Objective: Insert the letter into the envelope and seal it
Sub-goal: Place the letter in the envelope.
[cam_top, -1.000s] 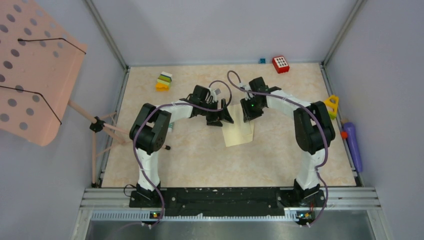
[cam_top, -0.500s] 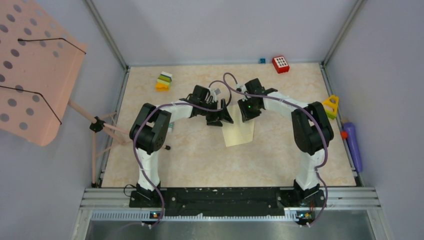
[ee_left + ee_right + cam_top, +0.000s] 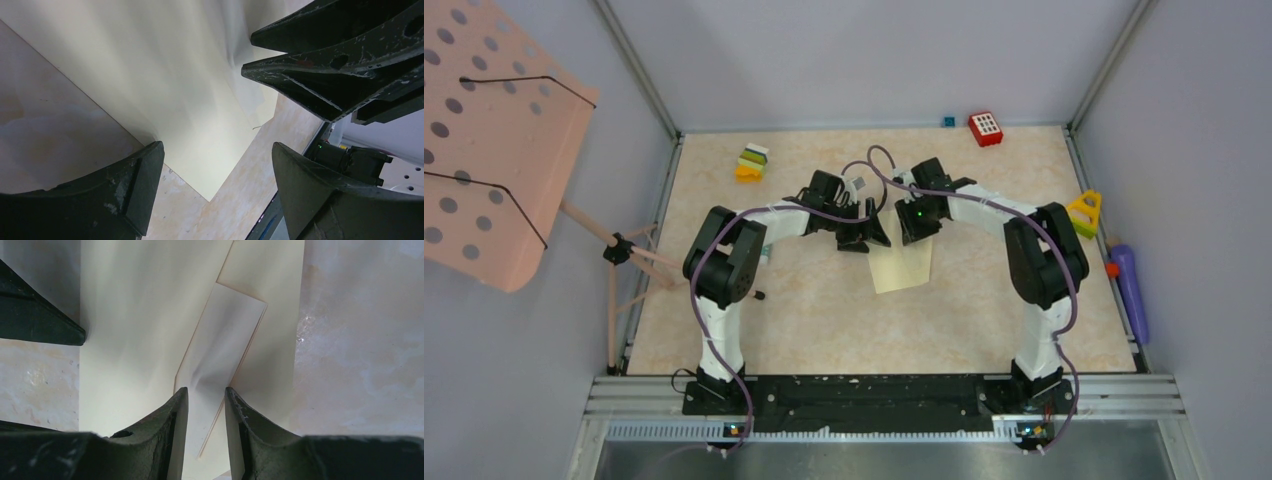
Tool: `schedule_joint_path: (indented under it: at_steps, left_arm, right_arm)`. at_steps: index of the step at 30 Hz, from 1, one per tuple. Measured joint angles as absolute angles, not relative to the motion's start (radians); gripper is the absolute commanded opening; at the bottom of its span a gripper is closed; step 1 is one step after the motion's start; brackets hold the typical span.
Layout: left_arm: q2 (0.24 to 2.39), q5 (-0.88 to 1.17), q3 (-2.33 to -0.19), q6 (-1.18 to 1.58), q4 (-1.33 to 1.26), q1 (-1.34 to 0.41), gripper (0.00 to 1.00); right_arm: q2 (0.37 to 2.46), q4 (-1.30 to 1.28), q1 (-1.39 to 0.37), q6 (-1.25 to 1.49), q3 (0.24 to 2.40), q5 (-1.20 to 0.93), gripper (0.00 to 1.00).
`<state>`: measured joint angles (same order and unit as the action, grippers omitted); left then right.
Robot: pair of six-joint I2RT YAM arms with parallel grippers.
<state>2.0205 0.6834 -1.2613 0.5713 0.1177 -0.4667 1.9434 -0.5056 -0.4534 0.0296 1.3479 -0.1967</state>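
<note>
Envelope (image 3: 902, 268) lies flat abt mid tabletop (image 3: 824, 320), 1 only. Its far end is hidden under both grippers in the top view, and the flap can't be made out. On it is 1 folded letter (image 3: 227, 335), paler w/ tan edges, near end cut off behind the right gripper (image 3: 206, 391). That gripper's fingers stand narrow w/ the letter pinched between them; the paper puckers at their tips in the left wrist view. How far the letter sits inside the envelope: can't tell. Left gripper (image 3: 216, 150) is just beside, fingers spread wide, holding nothing, over the envelope's corner; touching or not, unclear.

Far edge: 1 red block (image 3: 985, 128) and 1 blue cube (image 3: 948, 122), too small to read. Far-left: 1 stack of coloured blocks (image 3: 751, 163). Right edge: 1 yellow toy (image 3: 1085, 212), 1 purple tube (image 3: 1130, 290). Off the left edge: 1 pink board (image 3: 494, 140) w/ holes, cut off by the frame.
</note>
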Motion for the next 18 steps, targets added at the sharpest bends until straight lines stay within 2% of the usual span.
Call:
schedule_joint_path:
  at_steps: [18]
  left_arm:
    - [2.02,0.685,-1.261,0.572,0.118,-0.467,0.85]
  right_arm:
    - [1.958,-0.486,-0.471,0.037,1.348,-0.211,0.35]
